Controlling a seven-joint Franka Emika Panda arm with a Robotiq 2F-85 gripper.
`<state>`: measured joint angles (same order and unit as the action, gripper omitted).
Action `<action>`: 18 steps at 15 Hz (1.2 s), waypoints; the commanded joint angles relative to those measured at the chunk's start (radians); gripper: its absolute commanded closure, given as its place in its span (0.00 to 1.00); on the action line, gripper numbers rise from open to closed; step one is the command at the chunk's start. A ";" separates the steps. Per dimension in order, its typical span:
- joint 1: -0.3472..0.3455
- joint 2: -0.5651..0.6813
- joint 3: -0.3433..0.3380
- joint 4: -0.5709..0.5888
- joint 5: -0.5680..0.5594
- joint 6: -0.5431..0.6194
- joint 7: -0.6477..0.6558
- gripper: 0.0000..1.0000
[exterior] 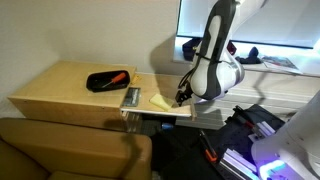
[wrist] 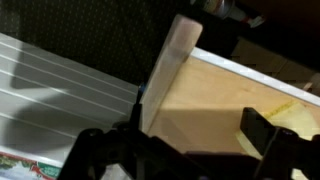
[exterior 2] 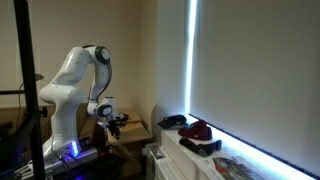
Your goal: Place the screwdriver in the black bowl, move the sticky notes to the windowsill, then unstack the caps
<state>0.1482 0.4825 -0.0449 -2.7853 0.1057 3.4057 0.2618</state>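
The screwdriver [exterior: 117, 77] with its orange handle lies inside the black bowl [exterior: 104, 82] on the wooden table. The pale yellow sticky notes [exterior: 160, 101] lie near the table's right edge; a corner of the pad also shows in the wrist view [wrist: 300, 114]. My gripper [exterior: 182, 97] hangs low just beside the pad, over the table edge. In the wrist view its jaws [wrist: 185, 145] are open with only bare wood between them. A dark cap [exterior 2: 172, 122] and a red cap [exterior 2: 198, 130] sit on the white windowsill [exterior 2: 250, 160].
A small grey rectangular object [exterior: 130, 97] lies on the table between the bowl and the pad. A brown sofa back [exterior: 60, 145] stands in front of the table. Papers [exterior: 280, 62] lie on the windowsill. Cables and lit equipment [exterior: 250, 135] sit below the arm.
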 commanded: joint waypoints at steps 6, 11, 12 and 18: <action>0.039 -0.010 -0.029 0.013 -0.083 0.051 -0.282 0.00; 0.031 -0.013 -0.020 0.034 -0.070 0.051 -0.315 0.00; 0.031 -0.017 -0.020 0.038 -0.070 0.051 -0.315 0.00; 0.044 -0.046 -0.040 0.073 -0.167 0.050 -0.443 0.00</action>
<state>0.1850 0.4616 -0.0703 -2.7301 -0.0265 3.4587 -0.1008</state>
